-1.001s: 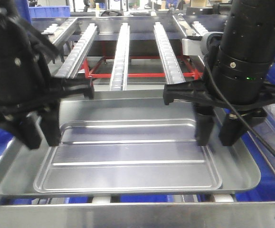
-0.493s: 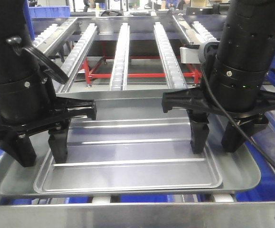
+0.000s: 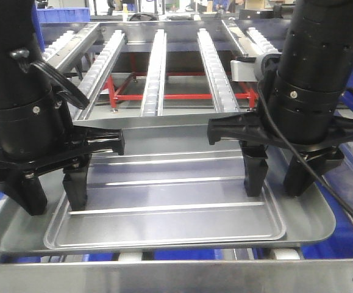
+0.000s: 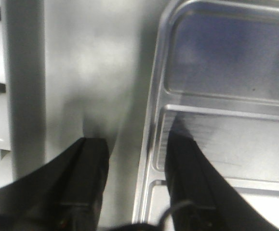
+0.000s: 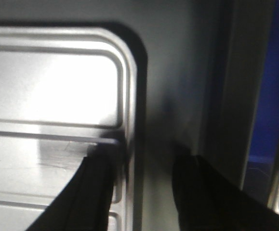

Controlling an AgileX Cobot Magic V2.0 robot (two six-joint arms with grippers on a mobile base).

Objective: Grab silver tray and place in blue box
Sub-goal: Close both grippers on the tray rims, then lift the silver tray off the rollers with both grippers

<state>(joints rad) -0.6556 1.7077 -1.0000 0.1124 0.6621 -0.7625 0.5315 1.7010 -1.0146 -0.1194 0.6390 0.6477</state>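
Observation:
The silver tray point(image 3: 176, 223) lies flat at the near end of the roller conveyor, its two ridges running left to right. My left gripper point(image 3: 54, 206) stands open over the tray's left side. One finger is over the outer band and the other inside the recessed panel point(image 4: 226, 72). My right gripper point(image 3: 275, 192) is open over the right side, straddling the panel edge point(image 5: 127, 96) the same way. Neither gripper holds anything. Blue plastic point(image 3: 347, 241) shows beside and under the tray; I cannot tell if it is the blue box.
Three long roller rails point(image 3: 155, 67) run away behind the tray over a red frame point(image 3: 182, 96). A metal bar point(image 3: 176, 276) crosses in front of the tray. Blue bins point(image 3: 60, 13) stand far back on the left. White rollers point(image 3: 130, 257) sit under the tray's front edge.
My left arm has swung from a tilt to upright and come down into the tray's left side. The right gripper dropped a little. Little differs over the last half second.

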